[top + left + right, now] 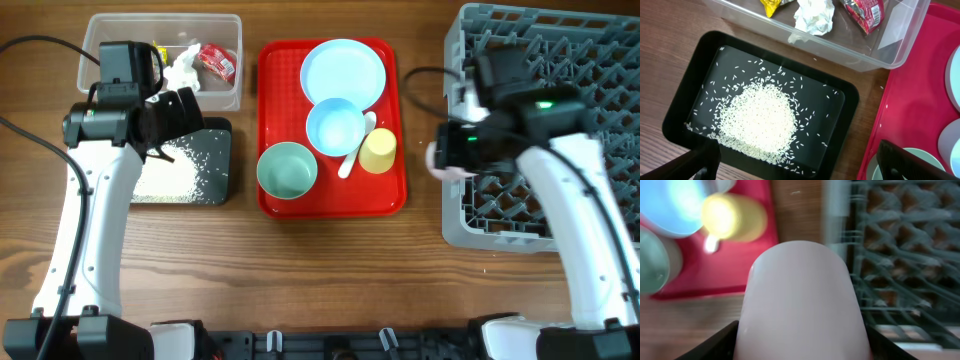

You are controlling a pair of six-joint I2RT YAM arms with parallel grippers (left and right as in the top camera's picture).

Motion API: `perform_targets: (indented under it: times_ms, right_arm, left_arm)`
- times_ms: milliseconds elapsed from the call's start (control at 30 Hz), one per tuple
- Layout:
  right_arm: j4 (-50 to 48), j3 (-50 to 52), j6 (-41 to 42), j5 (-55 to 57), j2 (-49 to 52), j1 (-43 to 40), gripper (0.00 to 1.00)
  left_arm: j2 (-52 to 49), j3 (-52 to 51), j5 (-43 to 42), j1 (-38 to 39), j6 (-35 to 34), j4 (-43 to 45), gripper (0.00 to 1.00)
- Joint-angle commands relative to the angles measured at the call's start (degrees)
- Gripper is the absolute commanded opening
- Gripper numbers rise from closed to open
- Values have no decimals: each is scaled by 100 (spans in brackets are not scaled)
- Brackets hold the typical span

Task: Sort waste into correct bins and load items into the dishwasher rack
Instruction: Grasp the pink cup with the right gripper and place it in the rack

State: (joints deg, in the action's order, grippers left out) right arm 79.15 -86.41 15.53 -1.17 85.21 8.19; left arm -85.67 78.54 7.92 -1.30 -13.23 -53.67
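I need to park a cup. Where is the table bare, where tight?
Widest: the table on the robot's side of the red tray. The strip between red tray and dishwasher rack is bare wood, but the right gripper holds the whitish cup above it. The red tray itself is crowded.

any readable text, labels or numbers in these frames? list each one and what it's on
Nothing is legible in any view.
White print on the red wrapper in the clear tub: too blurred to read.
On the yellow wrapper: no print I can make out.
On the pale cup, yellow cup and rack: no markings visible.
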Motion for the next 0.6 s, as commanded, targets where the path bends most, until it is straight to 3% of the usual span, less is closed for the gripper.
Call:
perform_targets:
  times_ms: [0, 233, 567]
  right_arm:
    - [74, -90, -518, 79, -70, -1274, 34]
    - [-144, -90, -640, -52, 354, -3821, 32]
    - [7, 33, -481, 291, 1471, -4457, 33]
  left_arm:
    - [39, 42, 94, -37, -96, 0, 100]
    - [39, 42, 94, -37, -96, 0, 100]
    - [39, 42, 94, -37, -94, 0, 100]
